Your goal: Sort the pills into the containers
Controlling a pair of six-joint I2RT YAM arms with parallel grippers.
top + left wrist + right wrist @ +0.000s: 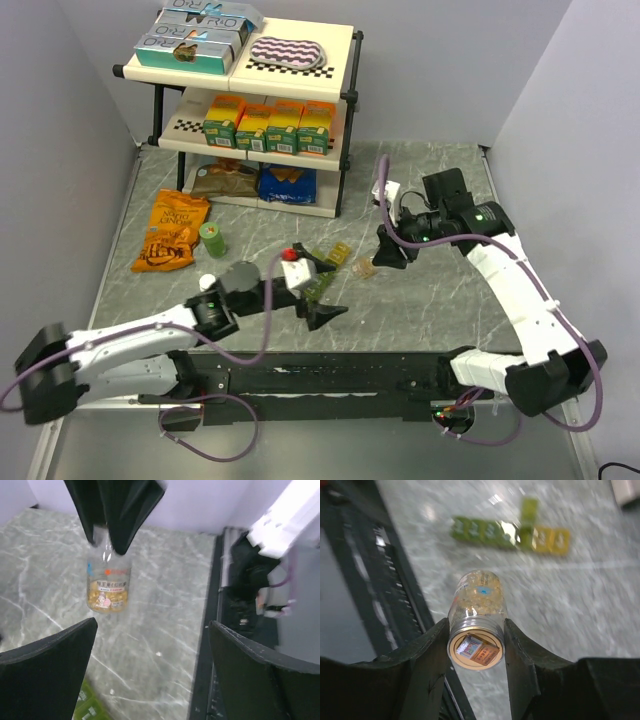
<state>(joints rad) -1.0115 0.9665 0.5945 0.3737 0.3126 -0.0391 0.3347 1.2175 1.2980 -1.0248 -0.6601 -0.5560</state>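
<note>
Grip: right gripper (476,625) clamping capsule bottle (477,597); left gripper (153,625) gaping empty | Target: pill organizer strip (510,532) lying beyond right jaws, long axis running crosswise; left jaws sitting nearer

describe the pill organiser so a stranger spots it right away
On the marble table, in front of the shelf rack, look mid-table. The pill organiser is a narrow strip of joined square compartments shading green to yellow, unlike the clear round bottle beside it.

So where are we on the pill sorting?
Done: one lid on the containers stands open, and the pill bottle looks uncapped. In hand: right gripper clamps that bottle; left gripper is open, empty. Left: pouring; no pills visible in any compartment.
</note>
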